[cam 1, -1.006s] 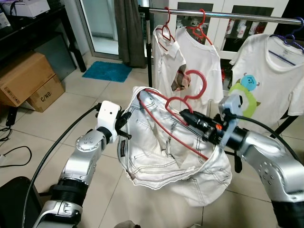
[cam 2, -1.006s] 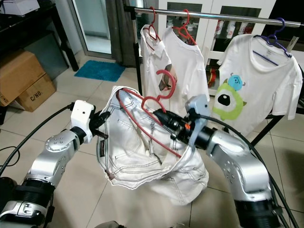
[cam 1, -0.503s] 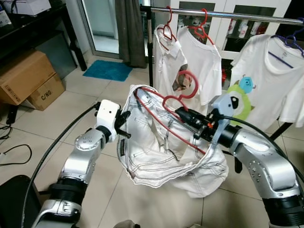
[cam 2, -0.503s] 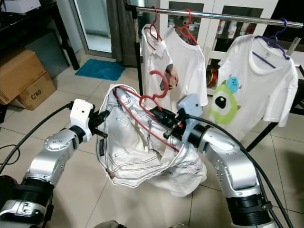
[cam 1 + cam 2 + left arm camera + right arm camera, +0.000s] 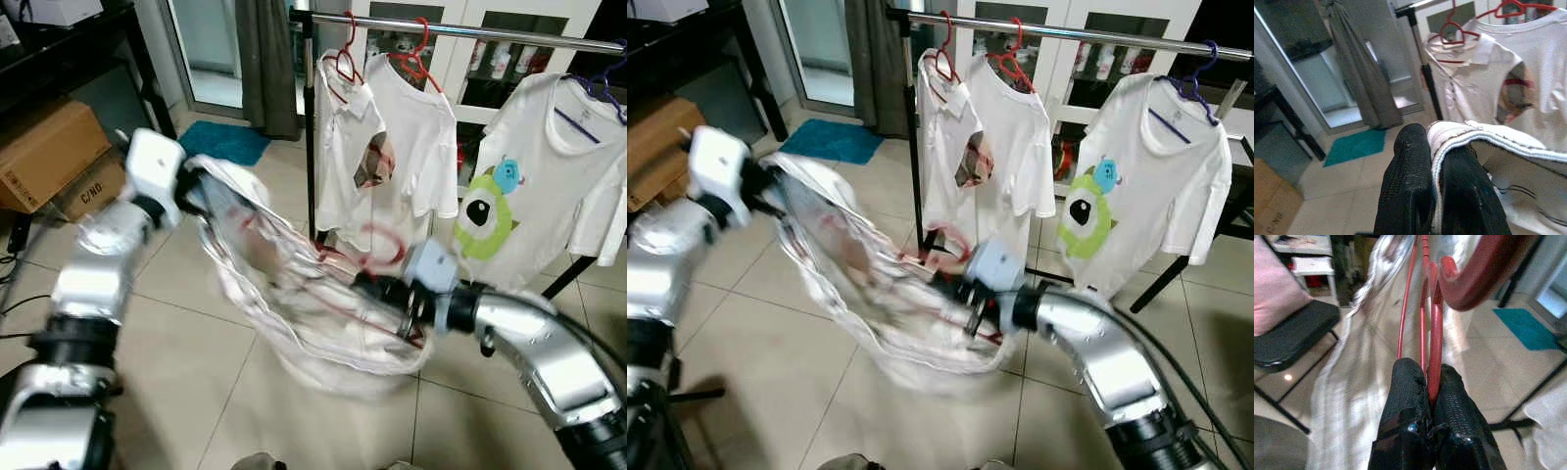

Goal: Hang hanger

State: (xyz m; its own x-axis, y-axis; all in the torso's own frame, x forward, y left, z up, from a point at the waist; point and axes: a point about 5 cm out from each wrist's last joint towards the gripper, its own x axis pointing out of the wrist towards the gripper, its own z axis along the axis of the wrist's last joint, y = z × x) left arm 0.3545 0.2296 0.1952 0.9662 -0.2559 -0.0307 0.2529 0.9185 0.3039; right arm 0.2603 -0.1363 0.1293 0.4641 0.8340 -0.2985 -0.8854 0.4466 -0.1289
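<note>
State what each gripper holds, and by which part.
The left gripper pinches the white garment by its hemmed edge. The right gripper clamps the red hanger by its neck, below the hook.

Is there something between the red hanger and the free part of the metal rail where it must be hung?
Nothing solid shows between the red hanger, held by the right pincer, and the bare rail. The white garment draped on it, pinched by the left pincer, stretches between both arms.

Even indoor daylight, heavy motion blur across the arms and garment (image 5: pixel 294 294), perhaps mid-swing.
</note>
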